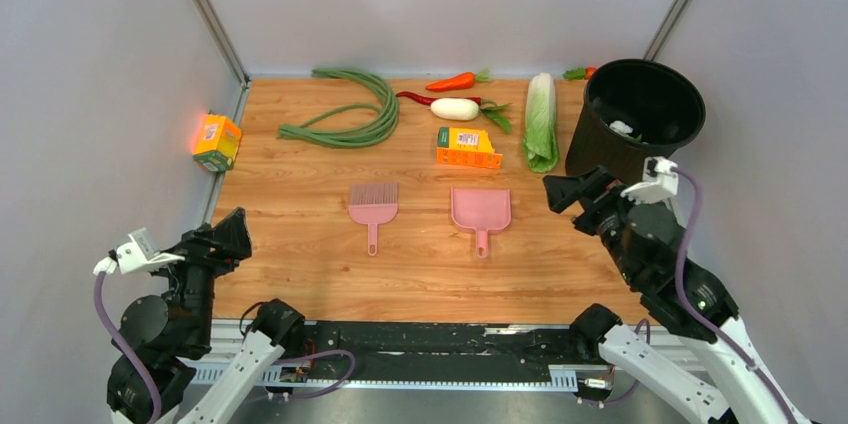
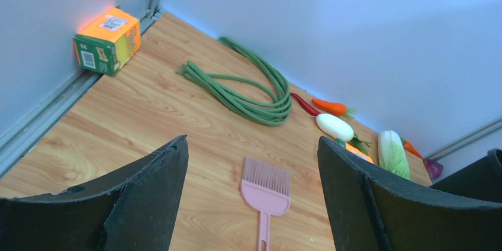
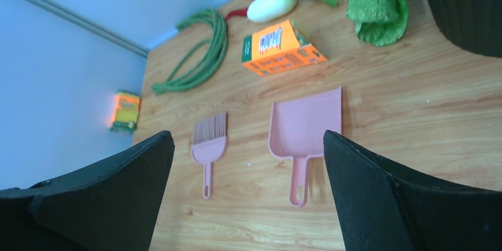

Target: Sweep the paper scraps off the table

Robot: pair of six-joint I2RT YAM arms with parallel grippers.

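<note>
Left gripper [image 2: 251,144] at 8 o'clock and right gripper [image 3: 245,138] at 3, both apart and empty. Scraps [image 1: 622,127] seem binned in bin [image 1: 600,149] at 2. Table [image 1: 300,244] looks swept. Brush [image 1: 373,206] and dustpan [image 1: 481,212] centre: park arms clear.

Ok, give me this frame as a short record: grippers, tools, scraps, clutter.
left gripper: open, empty, at the near left edge
right gripper: open, empty, near the black bucket
pink brush: flat on the table, ungripped
pink dustpan: flat, right of the brush, ungripped
paper scraps: white bits inside the bucket; none clear on the tabletop
far side: long beans, white radish, cabbage, orange box
</note>
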